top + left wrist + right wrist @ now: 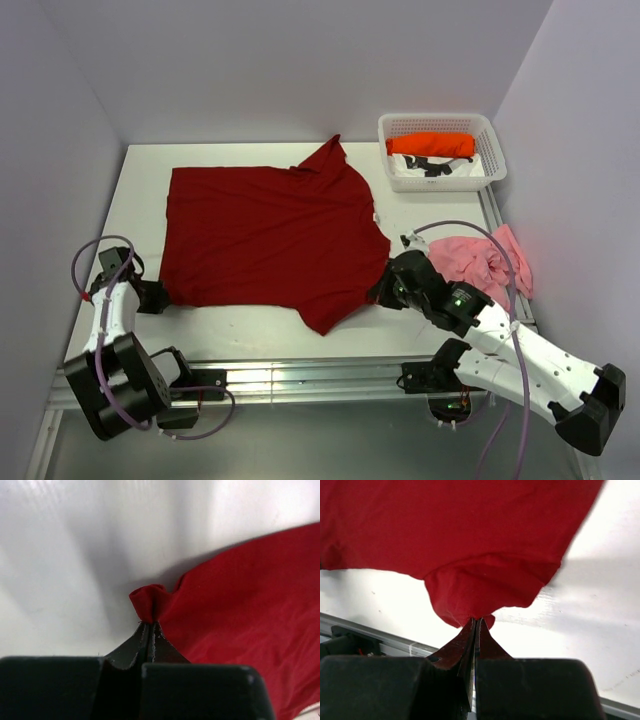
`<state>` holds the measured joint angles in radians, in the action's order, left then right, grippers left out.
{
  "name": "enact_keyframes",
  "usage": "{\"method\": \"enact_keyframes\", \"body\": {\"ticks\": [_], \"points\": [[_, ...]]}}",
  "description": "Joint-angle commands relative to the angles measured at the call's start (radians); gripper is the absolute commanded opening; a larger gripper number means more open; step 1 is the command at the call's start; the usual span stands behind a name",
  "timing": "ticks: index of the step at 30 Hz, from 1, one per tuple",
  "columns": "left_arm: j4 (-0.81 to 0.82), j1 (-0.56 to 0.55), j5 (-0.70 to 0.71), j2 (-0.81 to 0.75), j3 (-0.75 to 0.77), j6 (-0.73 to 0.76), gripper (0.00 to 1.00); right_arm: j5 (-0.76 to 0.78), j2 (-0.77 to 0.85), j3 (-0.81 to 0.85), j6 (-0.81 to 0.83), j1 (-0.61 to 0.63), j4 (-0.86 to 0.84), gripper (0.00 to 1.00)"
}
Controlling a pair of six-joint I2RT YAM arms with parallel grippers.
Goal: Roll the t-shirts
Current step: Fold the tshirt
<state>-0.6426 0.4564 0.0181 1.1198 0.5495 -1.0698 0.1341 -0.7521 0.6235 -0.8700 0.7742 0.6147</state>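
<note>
A dark red t-shirt [265, 235] lies spread flat across the white table, collar toward the back right. My left gripper [155, 297] is shut on its near-left corner, and in the left wrist view a small bunch of red cloth [150, 602] sticks out past the gripper [150, 625]. My right gripper [385, 288] is shut on the shirt's right edge near the sleeve, and the right wrist view has a red fold [480, 587] pinched at the gripper [476, 621]. A pale pink t-shirt [485, 260] lies crumpled at the right. An orange t-shirt [432, 145] lies rolled in the basket.
The white lattice basket [495, 140] stands at the back right corner and also holds white and dark items. A metal rail [300, 378] runs along the table's near edge. Pale walls close in on the left, back and right.
</note>
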Motion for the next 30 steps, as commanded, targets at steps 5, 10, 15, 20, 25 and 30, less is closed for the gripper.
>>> {"method": "enact_keyframes", "body": {"ticks": [5,10,15,20,25,30], "points": [[-0.19,-0.002,0.015,-0.127,0.084,-0.036,0.0,0.025,-0.039,0.134,0.012,-0.007,0.057,0.0],[-0.212,-0.004,0.026,-0.065,0.141,0.001,0.0,0.055,-0.088,0.246,0.06,-0.012,0.086,0.0],[-0.247,-0.004,0.062,0.027,0.207,0.019,0.0,-0.013,-0.164,0.329,0.14,-0.059,0.091,0.0],[-0.276,-0.002,0.098,0.069,0.239,0.019,0.01,-0.047,-0.242,0.424,0.198,-0.11,0.112,0.0],[-0.289,-0.004,0.115,0.1,0.26,0.01,0.0,-0.073,-0.259,0.466,0.227,-0.17,0.126,0.0],[-0.327,-0.004,0.169,0.129,0.302,-0.016,0.0,-0.111,-0.282,0.467,0.246,-0.213,0.119,0.0]]}}
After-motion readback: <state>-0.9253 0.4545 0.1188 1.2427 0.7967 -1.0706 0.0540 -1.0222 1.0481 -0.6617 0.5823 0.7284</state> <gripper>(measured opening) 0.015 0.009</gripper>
